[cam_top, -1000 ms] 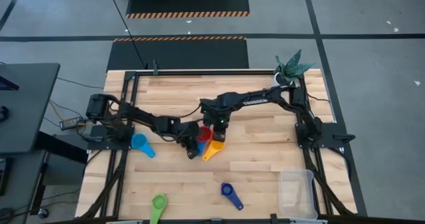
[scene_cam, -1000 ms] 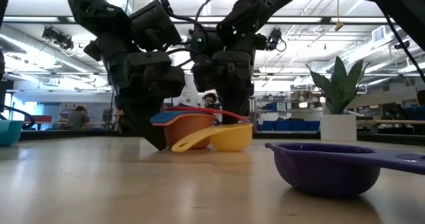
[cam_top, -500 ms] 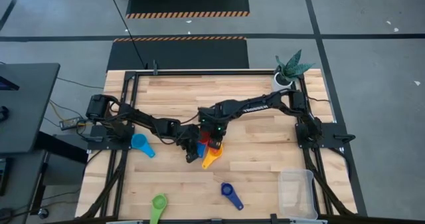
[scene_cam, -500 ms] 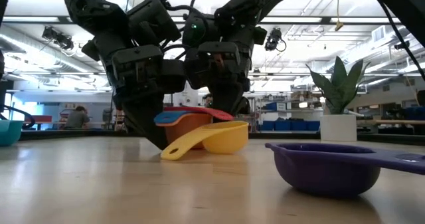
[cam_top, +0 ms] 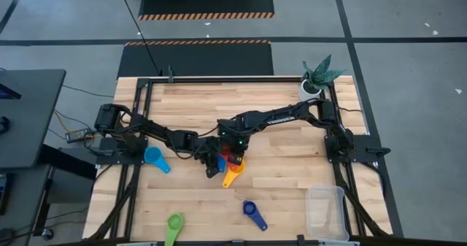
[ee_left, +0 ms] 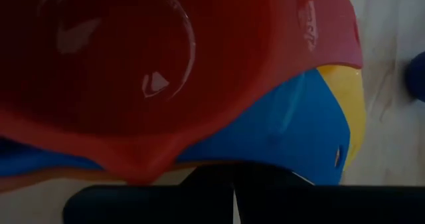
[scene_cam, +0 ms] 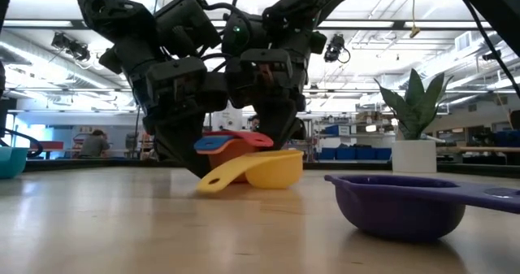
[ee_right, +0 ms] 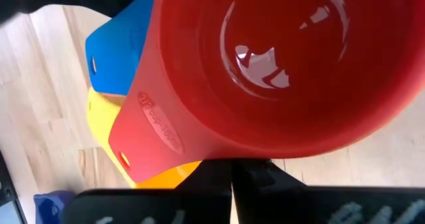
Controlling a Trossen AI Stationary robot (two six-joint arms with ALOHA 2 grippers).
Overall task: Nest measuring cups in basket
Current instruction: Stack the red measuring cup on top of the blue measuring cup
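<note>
**Stack closes up at mid-table; basket still waits**

Since a second ago the yellow cup (scene_cam: 264, 169) has shifted only slightly beside the red cup (ee_right: 265, 64), and both arms have drawn closer over the pile, so the loose cups now sit tighter together. The left gripper (cam_top: 211, 163) and the right gripper (cam_top: 234, 150) crowd the same cluster at the table's middle; from the wrist views each gripper's fingers appear drawn together at the stack's edge, though whether either truly pinches a cup cannot be told. A blue cup (ee_left: 292, 134) lies sandwiched between red and yellow, handles fanned out.

That likely means nesting is under way but far from done. A light blue cup (cam_top: 154, 158), a green cup (cam_top: 174, 223) and a dark blue cup (cam_top: 252, 212) lie well apart from the pile, and the basket (cam_top: 326, 212) stands near the table's front right corner, with no cup visible in it.
</note>
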